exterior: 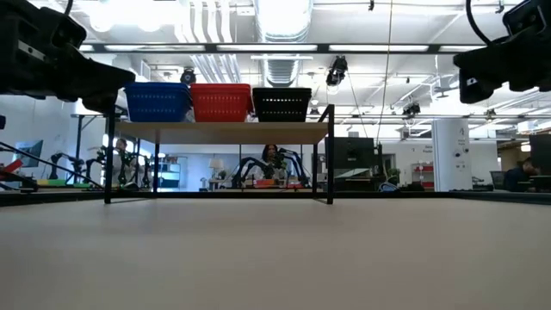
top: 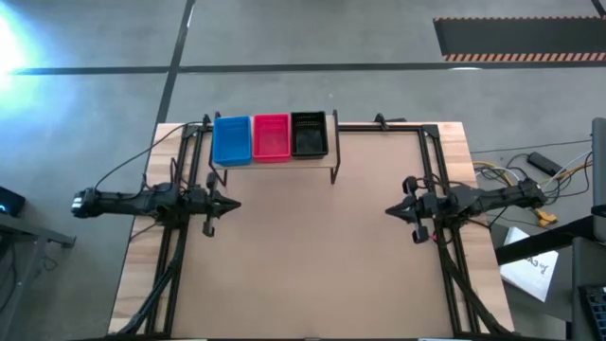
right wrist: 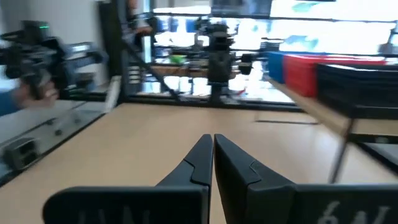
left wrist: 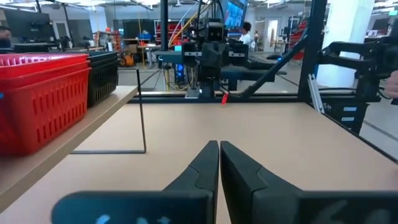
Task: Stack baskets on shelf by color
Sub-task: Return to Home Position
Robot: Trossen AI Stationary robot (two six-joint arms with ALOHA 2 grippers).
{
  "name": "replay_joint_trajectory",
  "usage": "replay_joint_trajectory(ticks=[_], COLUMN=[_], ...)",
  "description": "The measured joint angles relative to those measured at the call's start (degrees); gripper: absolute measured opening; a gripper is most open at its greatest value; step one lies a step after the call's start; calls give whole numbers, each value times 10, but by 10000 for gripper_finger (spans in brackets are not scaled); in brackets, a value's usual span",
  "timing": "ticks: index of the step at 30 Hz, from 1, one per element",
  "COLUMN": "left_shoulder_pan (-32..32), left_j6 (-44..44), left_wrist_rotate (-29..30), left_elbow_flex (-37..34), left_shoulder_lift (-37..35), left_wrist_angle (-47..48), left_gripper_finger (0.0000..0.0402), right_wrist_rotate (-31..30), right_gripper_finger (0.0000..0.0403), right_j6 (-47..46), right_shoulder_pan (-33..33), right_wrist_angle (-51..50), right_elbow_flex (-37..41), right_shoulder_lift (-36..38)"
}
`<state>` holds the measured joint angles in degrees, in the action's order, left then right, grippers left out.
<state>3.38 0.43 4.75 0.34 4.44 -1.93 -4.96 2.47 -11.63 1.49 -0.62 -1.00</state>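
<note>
we see both arms sitting at the sides of the wide wooden bench [top: 312,265], facing each other across it. the left claw [top: 235,203] is closed on nothing, its two dark fingers [left wrist: 202,171] pressed together. the right claw [top: 389,210] is closed and empty as well.

the low shelf [exterior: 224,133], a pale plank on thin black legs, stands at the bench edge that shows at the top of the high view, nearer the left arm. on it sit the blue plastic mesh baskets [top: 231,139], the red plastic mesh baskets [top: 271,137] and the black plastic mesh baskets [top: 309,134], close side by side, with blue on the left arm's side. each pile's long axis runs across the plank. we cannot count the baskets in a pile.

we judge the sorting done. what is left is only a retreat, with open bench between the claws and the shelf legs off to one side.
</note>
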Motion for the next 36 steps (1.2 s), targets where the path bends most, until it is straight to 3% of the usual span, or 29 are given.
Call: replay_joint_trajectory(ticks=[7,16,21,30,36], left_shoulder_pan=[0,0,0,0,0], left_j6=[0,0,0,0,0], left_wrist_rotate=[0,-1,-1,-2,-2], left_elbow_flex=[0,-1,-1,-1,-1], left_shoulder_lift=[11,16,16,19,25], left_wrist_angle=[-1,-5,-5,-6,-6], left_gripper_finger=[0,0,0,0,0], right_wrist_rotate=[-23,24,20,18,18], right_gripper_finger=[8,8,9,9,9], right_j6=[-14,-40,-27,-116,-115], right_shoulder_pan=[25,100,127,130,130], right_wrist_angle=[3,-5,-5,1,1], right_elbow_flex=[0,0,0,0,0], right_shoulder_lift=[-9,-9,-9,-10,-10])
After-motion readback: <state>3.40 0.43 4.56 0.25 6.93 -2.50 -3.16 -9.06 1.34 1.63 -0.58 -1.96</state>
